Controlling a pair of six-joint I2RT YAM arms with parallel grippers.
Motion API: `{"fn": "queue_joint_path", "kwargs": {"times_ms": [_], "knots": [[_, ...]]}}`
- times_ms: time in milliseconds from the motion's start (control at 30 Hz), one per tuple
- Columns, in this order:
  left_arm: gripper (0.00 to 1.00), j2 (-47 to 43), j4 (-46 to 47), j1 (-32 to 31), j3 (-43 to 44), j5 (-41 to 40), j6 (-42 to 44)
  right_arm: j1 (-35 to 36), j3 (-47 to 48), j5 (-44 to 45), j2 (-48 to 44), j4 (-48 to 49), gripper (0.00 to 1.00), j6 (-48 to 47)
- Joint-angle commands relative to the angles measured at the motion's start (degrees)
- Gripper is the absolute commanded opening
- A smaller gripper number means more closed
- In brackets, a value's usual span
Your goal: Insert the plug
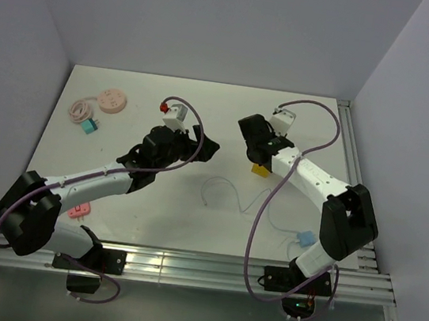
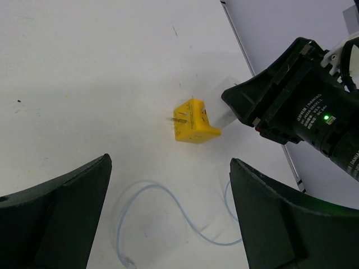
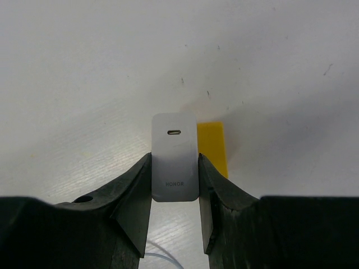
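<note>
At mid-table, the right gripper (image 3: pixel 174 168) clamps the white charger (image 3: pixel 175 140) (left gripper (image 2: pixel 170 168) agape), best held level for the cable (image 2: pixel 154 186).

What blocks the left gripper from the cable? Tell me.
Nothing visible. The open left gripper faces the cable directly; the yellow adapter and the charger in the right gripper lie beyond it.

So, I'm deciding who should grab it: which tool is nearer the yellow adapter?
Right. The right tool sits just beside the yellow adapter, shut on the white charger; the left tool hangs open, farther off.
</note>
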Motion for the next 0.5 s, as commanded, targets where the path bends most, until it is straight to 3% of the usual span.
{"fn": "queue_joint_path", "kwargs": {"times_ms": [0, 467], "knots": [[0.92, -0.1, 2.8, 0.0, 2.1, 0.9, -0.1, 0.3, 2.9, 4.0, 0.7, 0.3, 0.00, 0.8], [0.92, 0.3, 3.1, 0.0, 2.2, 1.2, 0.3, 0.3, 4.1, 5.7, 2.1, -1.9, 0.00, -0.5]]}}
